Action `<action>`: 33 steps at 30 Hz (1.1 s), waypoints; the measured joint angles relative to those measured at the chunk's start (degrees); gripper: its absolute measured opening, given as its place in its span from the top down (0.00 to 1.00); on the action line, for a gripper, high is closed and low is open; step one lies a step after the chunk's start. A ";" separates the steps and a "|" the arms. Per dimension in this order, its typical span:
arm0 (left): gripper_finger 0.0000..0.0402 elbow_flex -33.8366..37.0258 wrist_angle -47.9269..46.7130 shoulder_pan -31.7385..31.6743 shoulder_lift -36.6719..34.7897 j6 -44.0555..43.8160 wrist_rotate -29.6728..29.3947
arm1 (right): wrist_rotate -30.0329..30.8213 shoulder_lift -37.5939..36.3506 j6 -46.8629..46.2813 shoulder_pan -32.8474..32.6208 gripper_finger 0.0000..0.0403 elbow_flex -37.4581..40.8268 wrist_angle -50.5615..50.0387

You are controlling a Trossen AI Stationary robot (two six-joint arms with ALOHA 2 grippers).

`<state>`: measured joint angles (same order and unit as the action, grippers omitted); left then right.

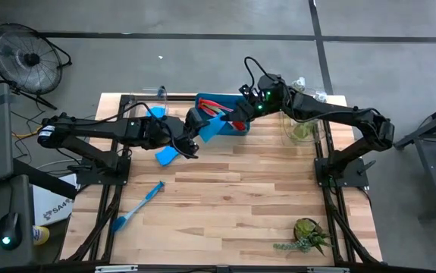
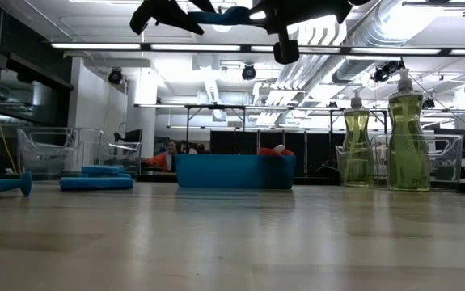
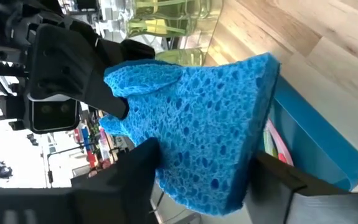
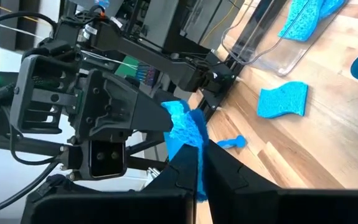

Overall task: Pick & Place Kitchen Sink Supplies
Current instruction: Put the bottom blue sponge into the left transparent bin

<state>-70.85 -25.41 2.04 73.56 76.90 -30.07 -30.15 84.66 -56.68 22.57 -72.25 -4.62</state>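
- Above the near-left corner of the blue rectangular tray, a small blue porous sponge hangs between both grippers.
- The right gripper pinches one sponge edge, fingers nearly together; the left gripper brackets its other end, half-wide, though real contact cannot be told.
- A good handover keeps one grip firm until the other has closed.
- Counted: three more blue sponges, one blue long-handled dish brush, two clear bottles of yellow-green liquid.
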 joint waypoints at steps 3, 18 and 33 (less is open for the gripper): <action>0.58 0.00 0.02 0.00 0.00 0.00 1.10 | -0.07 0.00 0.13 0.55 0.99 0.00 -0.03; 0.82 0.00 3.41 -0.02 0.00 0.02 3.57 | 0.13 0.00 0.37 1.09 0.97 0.00 0.26; 0.95 -0.02 0.53 -0.02 0.00 -0.26 3.25 | 2.53 -1.14 3.64 2.17 0.80 0.00 2.62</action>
<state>-70.87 -24.88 2.02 73.56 76.64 -26.82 -27.62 83.53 -53.04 24.75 -72.25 -2.00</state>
